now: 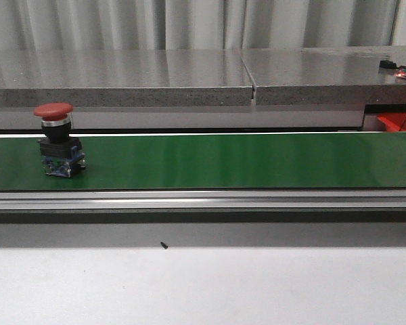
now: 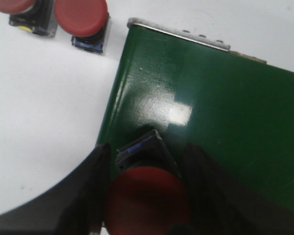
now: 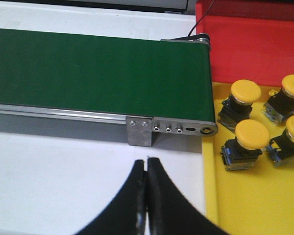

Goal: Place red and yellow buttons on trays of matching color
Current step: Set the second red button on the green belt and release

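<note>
A red mushroom-head push button point(image 1: 56, 139) on a black and blue base stands upright on the long green conveyor belt point(image 1: 243, 161), right at the belt's left end in the front view. From the left wrist camera, the left gripper point(image 2: 144, 196) sits around that button, one dark finger point(image 2: 95, 191) on each side of the red cap; whether the pads touch it, I cannot tell. Beyond the belt's end, two more red-capped buttons point(image 2: 83, 22) rest on the white table point(image 2: 44, 112). Over at the belt's other end, the right gripper point(image 3: 146, 196) has its fingertips pressed together, holding nothing, hanging over the white table beside the belt's metal end bracket point(image 3: 171, 129). Next to it, four yellow-capped buttons point(image 3: 247, 139) lie in the yellow tray point(image 3: 245, 205), with the red tray point(image 3: 255, 44) just behind.
</note>
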